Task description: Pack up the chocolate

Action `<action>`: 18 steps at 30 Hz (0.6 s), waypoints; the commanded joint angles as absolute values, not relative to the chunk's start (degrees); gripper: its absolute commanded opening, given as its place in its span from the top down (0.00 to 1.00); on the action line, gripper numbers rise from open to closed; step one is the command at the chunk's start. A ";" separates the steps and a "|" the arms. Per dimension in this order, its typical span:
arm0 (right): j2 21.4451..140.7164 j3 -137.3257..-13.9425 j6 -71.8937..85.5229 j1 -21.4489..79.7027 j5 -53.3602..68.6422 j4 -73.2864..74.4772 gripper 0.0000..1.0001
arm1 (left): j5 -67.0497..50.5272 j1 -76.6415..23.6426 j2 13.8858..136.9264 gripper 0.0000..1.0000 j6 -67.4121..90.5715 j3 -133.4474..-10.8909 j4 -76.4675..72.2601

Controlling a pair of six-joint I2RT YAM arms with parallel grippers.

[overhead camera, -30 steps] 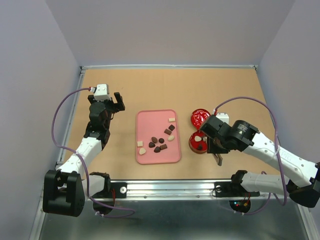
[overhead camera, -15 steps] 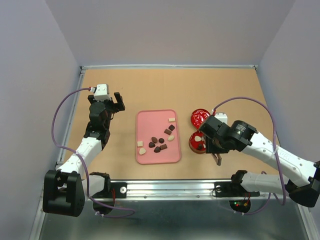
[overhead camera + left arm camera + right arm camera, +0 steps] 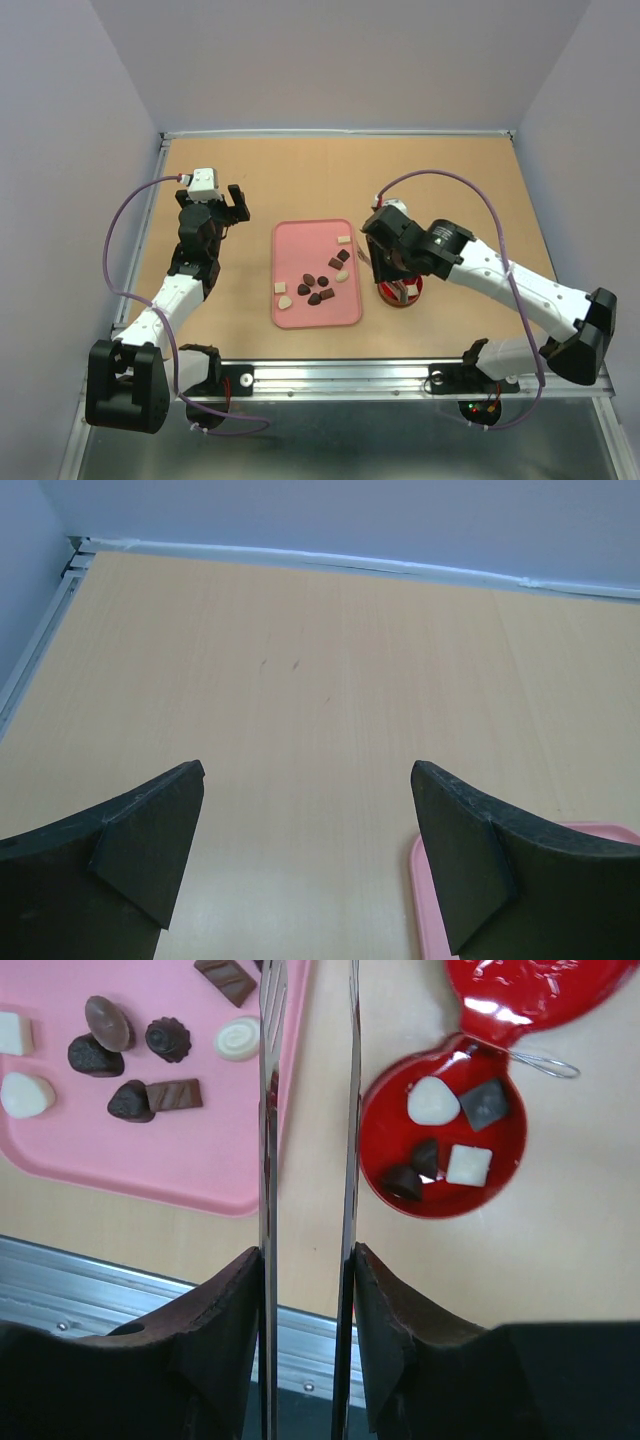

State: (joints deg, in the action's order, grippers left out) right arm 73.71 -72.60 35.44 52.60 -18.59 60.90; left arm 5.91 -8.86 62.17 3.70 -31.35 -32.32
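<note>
On the tan table (image 3: 450, 170) we see the chocolate (image 3: 447, 1130) split: five pieces in the red tin (image 3: 385, 1125), the rest on the pink tray (image 3: 150, 1165). Between them the right gripper (image 3: 308, 990) holds metal tongs slightly apart and empty. Left of the tray, the left gripper (image 3: 308, 780) gapes wide.

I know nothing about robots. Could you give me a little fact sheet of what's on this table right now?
Tray: pink tray, about eleven loose chocolates on it
Tin: round red tin right of tray, five packed chocolates inside, three dark, two cream
Lid: red lid off, beside the tin
Left arm: left end effector open, empty, over the table left of tray
Right arm: right end effector holding metal tongs, above tray's right edge
</note>
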 commanded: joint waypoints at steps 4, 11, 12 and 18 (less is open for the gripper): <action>78.75 -74.18 29.97 53.09 -13.45 50.19 0.54 | 6.33 -8.44 62.05 0.04 3.52 -32.08 -34.28; 79.80 -72.07 29.97 53.09 -8.71 47.38 0.52 | 6.15 -8.53 62.40 0.04 3.51 -32.26 -34.28; 79.89 -71.81 30.06 53.09 -8.27 47.20 0.51 | 6.15 -8.44 62.49 0.04 3.43 -32.34 -34.28; 80.59 -70.05 30.32 53.09 -6.07 47.11 0.50 | 6.06 -8.53 62.58 0.04 3.52 -32.34 -34.28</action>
